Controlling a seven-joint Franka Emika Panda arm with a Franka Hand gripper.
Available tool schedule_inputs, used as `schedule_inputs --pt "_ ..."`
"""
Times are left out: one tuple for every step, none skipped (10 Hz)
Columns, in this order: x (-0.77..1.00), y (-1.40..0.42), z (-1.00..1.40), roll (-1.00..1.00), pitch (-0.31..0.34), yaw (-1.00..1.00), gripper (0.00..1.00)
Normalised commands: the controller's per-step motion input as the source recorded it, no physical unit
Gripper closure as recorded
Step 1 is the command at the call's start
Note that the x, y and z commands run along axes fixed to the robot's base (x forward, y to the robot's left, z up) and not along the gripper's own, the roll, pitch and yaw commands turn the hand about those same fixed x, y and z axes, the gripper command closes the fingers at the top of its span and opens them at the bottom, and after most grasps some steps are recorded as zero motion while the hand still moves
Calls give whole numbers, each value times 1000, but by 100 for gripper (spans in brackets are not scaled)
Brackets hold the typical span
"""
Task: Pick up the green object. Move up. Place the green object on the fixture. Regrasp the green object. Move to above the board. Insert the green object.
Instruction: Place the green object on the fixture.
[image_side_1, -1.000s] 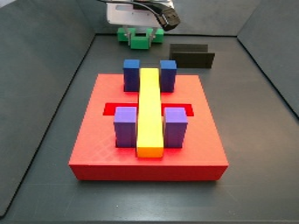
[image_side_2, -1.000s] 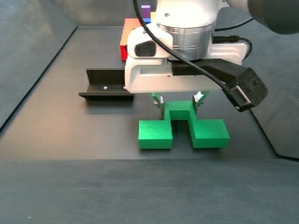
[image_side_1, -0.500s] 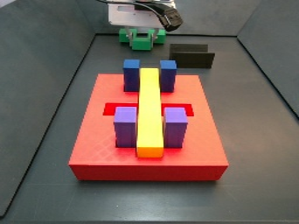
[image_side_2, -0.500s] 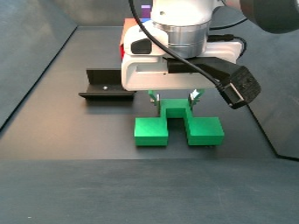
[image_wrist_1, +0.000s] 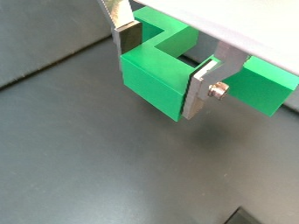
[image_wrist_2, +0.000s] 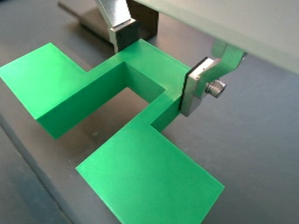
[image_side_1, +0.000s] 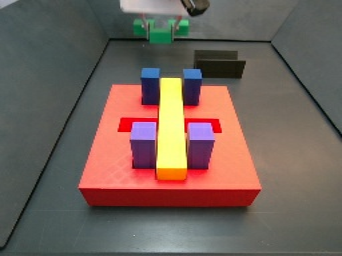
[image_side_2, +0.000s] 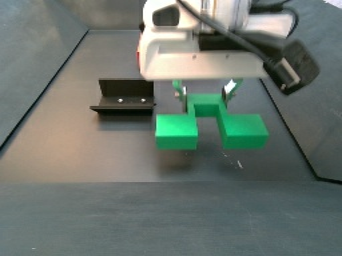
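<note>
**Green piece held in the air, clear of the worktop**

The pincer (image_side_2: 203, 97) hangs straight down from the white wrist housing (image_side_2: 187, 55), with its fingers pointing at the floor, and it pinches the green object (image_side_2: 207, 128) by the narrow bridge that joins the two wide legs. In both wrist views the silver finger plates (image_wrist_2: 197, 85) press against opposite faces of that bridge, one on each side; the open notch lies between the legs, which spread out away from the fingers (image_wrist_1: 201, 87).

In a side view the green object hangs below the wrist with its two legs toward the camera, and a faint shadow (image_side_2: 201, 162) lies on the dark worktop (image_side_2: 80, 150) beneath it, apart from the piece, so the piece is off the surface. In a side view from the far end, the green object (image_side_1: 162, 33) shows at the back edge of the workspace, just under the white housing (image_side_1: 154, 6) and above the floor level.

The fixture (image_side_2: 123, 98) stands on the worktop beside the held piece, apart from it. It also shows as a dark block (image_side_1: 219, 64) behind the board (image_side_1: 120, 170). The board lies well apart from the pincer and carries blue posts (image_side_1: 151, 84), purple posts (image_side_1: 143, 145) and the long yellow bar (image_side_1: 171, 128) down its middle.
</note>
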Motion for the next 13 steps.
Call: schedule_inputs --pt "0 0 -203 -23 103 0 100" --pt "0 0 -237 -3 97 0 100" --pt "3 0 -223 -11 103 0 100" --pt "26 0 -146 -3 103 0 100" --pt "340 0 46 -206 66 49 100" --pt "734 -223 209 -263 0 131 100" --pt "697 -463 117 0 0 183 100" --pt "763 -400 86 0 0 237 100" --pt "794 -411 111 0 0 220 100" --pt "806 -403 103 0 0 191 100" --pt "800 -451 220 -154 46 137 100" --pt "817 -374 300 -420 174 94 100" --pt "871 -300 286 -546 314 34 100"
